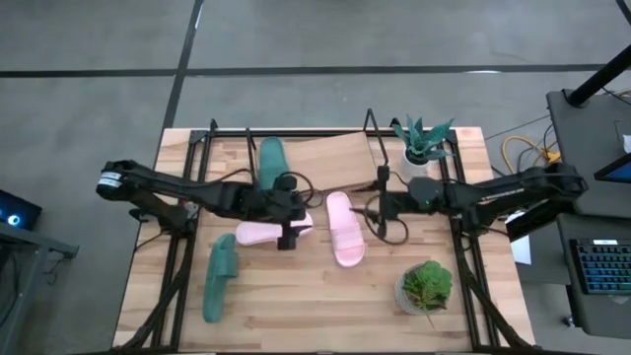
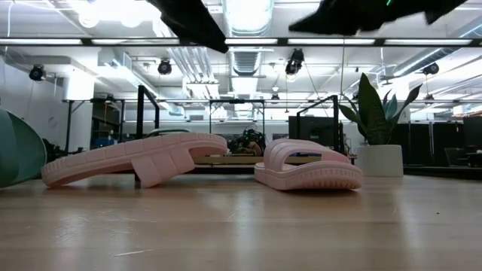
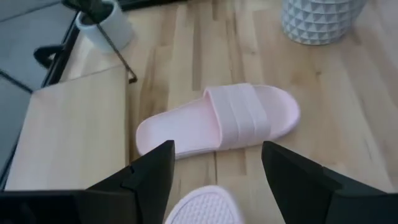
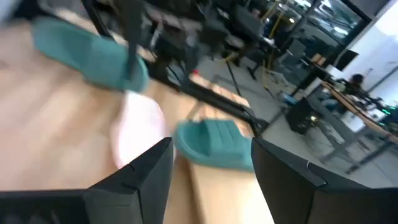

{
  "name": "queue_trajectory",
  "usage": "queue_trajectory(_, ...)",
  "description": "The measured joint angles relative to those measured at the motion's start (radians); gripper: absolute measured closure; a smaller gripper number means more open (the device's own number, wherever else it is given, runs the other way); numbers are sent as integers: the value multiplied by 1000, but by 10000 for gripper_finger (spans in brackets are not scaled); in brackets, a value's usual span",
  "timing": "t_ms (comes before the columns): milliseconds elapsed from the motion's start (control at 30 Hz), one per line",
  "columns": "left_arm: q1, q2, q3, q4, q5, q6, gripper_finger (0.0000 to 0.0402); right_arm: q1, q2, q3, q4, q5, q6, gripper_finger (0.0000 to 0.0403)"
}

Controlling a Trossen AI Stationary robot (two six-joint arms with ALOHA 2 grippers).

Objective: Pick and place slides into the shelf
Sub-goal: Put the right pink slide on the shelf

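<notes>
Above the worktop's middle, my left tool (image 1: 293,229) hangs with fingers part open over one pink slide (image 1: 264,233), gripping nothing. My right tool (image 1: 378,209) waits half open just right of the other pink slide (image 1: 343,228). One teal slide (image 1: 270,163) lies on the shelf (image 1: 335,158) at the far edge; another teal slide (image 1: 221,275) lies near left.

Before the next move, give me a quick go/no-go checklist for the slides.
1. Left gripper jaws open, empty: ok.
2. Right gripper jaws open, empty: ok.
3. All four slides shelved: not ok; only one dark teal-green rubber slide lies on the slanted wooden shelf board.
4. Pale pink rubber slide beneath left gripper: ok.
5. Second pale pink slide flat on the wooden table: ok.
</notes>
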Motion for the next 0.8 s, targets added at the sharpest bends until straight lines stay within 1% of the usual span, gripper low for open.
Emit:
queue_trajectory(100, -26, -13, -13, -11, -16, 9, 175, 108, -7, 21, -48, 76, 17, 195)
queue_trajectory(200, -47, -21, -26, -8, -17, 9, 175, 207, 9, 43, -91, 190, 18, 195)
queue_trajectory(267, -56, -21, -41, -11, -17, 8, 175, 260, 27, 55, -120, 253, 18, 195)
queue_trajectory(333, -60, -22, -59, -14, -17, 1, 175, 304, 47, 61, -148, 294, 18, 195)
queue_trajectory(400, -63, -23, -76, -13, -18, 0, 175, 338, 69, 62, -173, 317, 29, 195)
queue_trajectory(500, -63, -23, -90, -14, -18, -1, 175, 366, 100, 63, -236, 324, 57, 195)
queue_trajectory(633, -62, -21, -91, -12, -18, 0, 175, 368, 170, 62, -338, 324, 113, 195)
queue_trajectory(800, -62, -21, -91, -10, -21, 0, 175, 372, 297, 63, -343, 325, 115, 195)
